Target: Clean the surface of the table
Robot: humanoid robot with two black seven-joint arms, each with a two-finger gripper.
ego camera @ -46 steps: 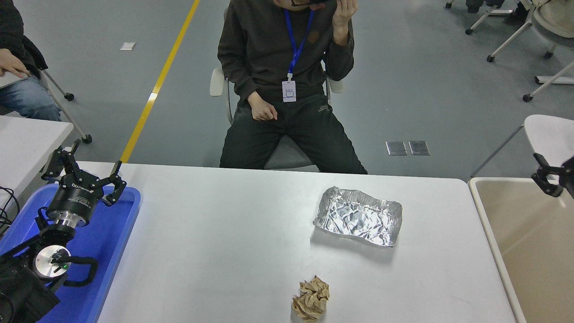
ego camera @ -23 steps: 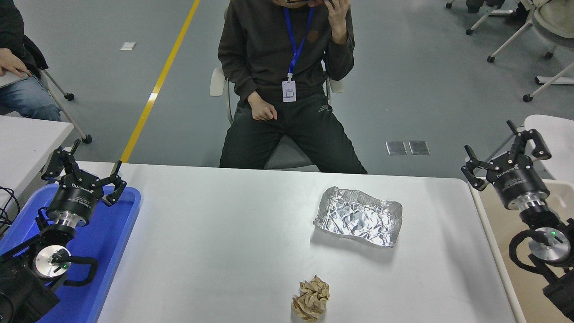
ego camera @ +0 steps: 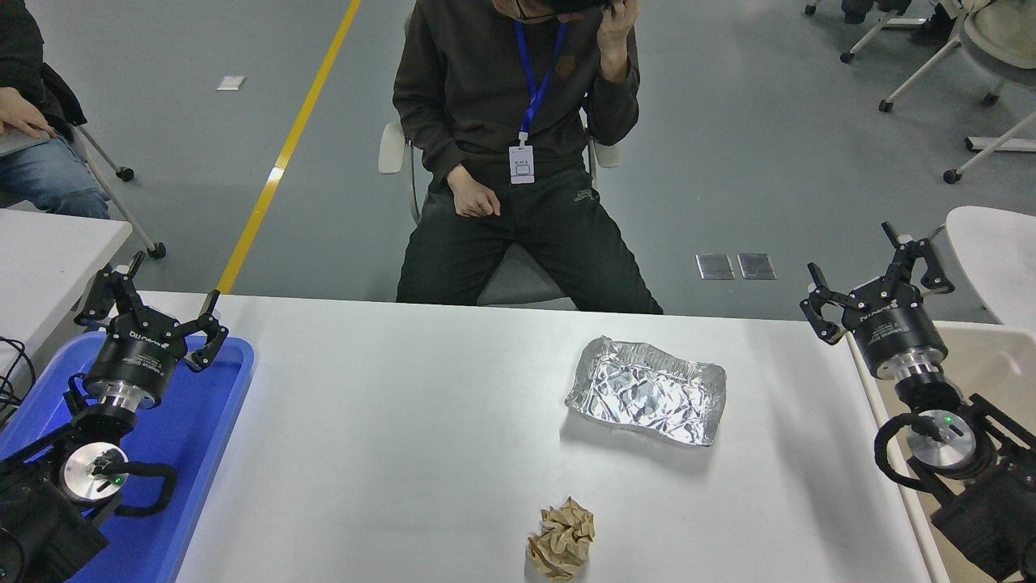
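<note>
Right gripper (ego camera: 876, 285) released, fingers spread, raised over the far right corner of the table surface (ego camera: 405, 421), above the edge of a beige bin (ego camera: 971, 364). Left gripper (ego camera: 152, 308) likewise spread wide, parked over a blue plastic tray (ego camera: 202, 421) at the lower left. On the table: crumpled aluminium foil tray (ego camera: 646, 391) right of centre, well apart from both grippers; crumpled brown paper ball (ego camera: 562, 539) near the front edge. Seated beyond the far side, a person (ego camera: 510, 121) in dark clothes.
</note>
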